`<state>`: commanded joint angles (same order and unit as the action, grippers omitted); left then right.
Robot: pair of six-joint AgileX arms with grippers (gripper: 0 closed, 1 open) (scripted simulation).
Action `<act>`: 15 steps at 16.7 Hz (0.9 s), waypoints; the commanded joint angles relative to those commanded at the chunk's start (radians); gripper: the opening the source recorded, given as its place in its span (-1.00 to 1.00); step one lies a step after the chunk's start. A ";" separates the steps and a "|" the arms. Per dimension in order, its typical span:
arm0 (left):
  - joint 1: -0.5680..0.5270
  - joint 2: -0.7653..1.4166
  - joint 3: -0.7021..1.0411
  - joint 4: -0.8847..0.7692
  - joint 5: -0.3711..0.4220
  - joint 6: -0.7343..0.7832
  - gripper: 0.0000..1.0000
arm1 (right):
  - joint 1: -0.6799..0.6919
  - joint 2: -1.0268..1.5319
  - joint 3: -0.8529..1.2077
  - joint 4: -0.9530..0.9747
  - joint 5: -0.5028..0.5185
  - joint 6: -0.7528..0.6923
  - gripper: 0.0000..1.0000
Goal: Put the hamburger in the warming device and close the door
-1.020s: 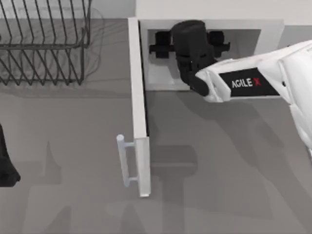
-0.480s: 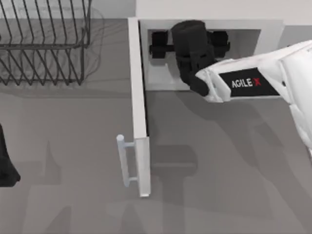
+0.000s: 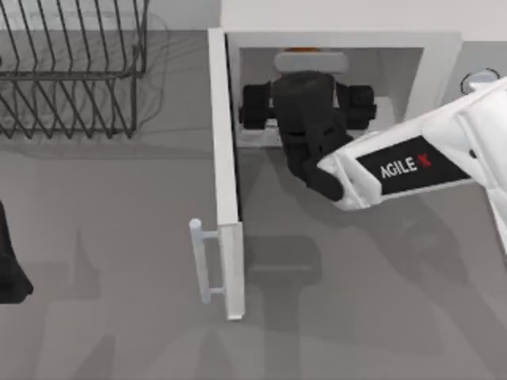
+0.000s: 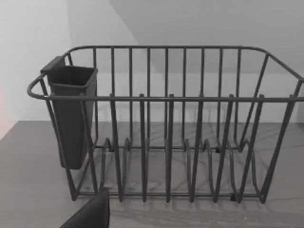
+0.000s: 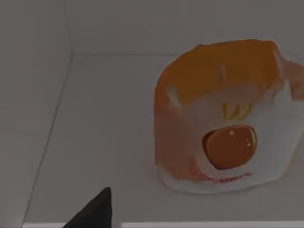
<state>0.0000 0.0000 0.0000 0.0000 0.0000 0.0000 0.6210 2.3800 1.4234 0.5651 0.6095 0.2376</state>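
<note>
At the microwave mouth, right claw hangs spread.

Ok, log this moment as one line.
hamburger: inside microwave | right hand: open, at cavity mouth | door: open | left arm: parked, table's left

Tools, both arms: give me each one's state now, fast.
Left tool: parked at the table's left edge; cannot be told.
Right tool: open at the microwave mouth, holding nothing; hamburger sits inside.
</note>
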 joint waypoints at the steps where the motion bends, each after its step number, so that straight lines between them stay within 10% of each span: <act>1: 0.000 0.000 0.000 0.000 0.000 0.000 1.00 | 0.023 -0.032 -0.074 0.023 0.021 0.011 1.00; 15: 0.000 0.000 0.000 0.000 0.000 0.000 1.00 | 0.184 -0.278 -0.540 0.194 0.168 0.094 1.00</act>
<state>0.0000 0.0000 0.0000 0.0000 0.0000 0.0000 0.8052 2.1017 0.8838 0.7590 0.7775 0.3314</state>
